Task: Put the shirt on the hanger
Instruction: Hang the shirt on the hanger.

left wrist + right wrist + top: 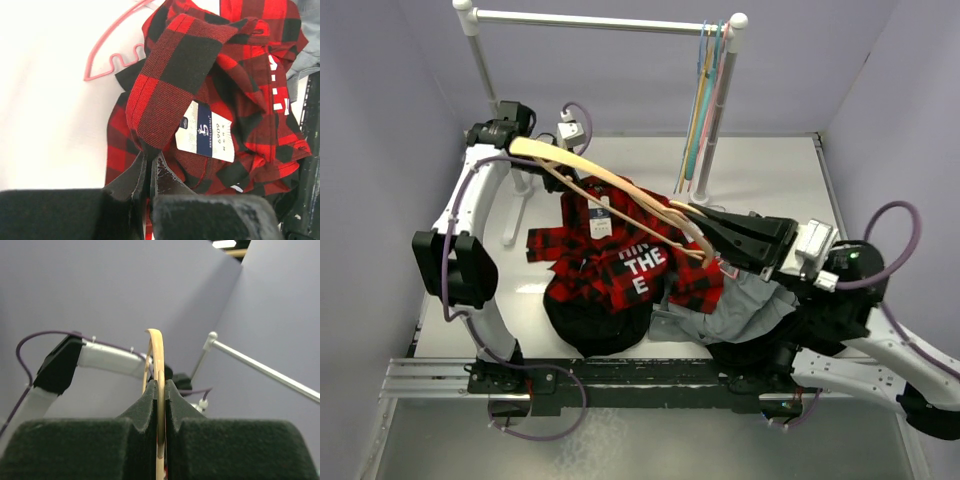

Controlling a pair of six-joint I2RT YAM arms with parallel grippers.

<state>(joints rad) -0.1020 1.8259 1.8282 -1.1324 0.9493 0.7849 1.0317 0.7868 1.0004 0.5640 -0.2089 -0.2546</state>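
Observation:
The red-and-black plaid shirt (610, 255) lies bunched mid-table, white lettering (645, 262) facing up. In the left wrist view my left gripper (149, 156) is shut on a lifted fold of the shirt (170, 85) by the collar, next to its white-and-blue label (206, 131). The tan hanger (570, 165) slants over the shirt from the back left down to my right gripper (692, 215), which is shut on its thin frame. In the right wrist view the hanger (158, 355) stands edge-on between the closed pads of the right gripper (161, 382).
A grey garment (740, 305) and a black garment (595, 325) lie at the shirt's near side. A pink wavy-bar hanger (112, 55) lies flat beside the shirt. A white rail (600, 20) spans the back, with coloured hangers (705, 90) on its right post.

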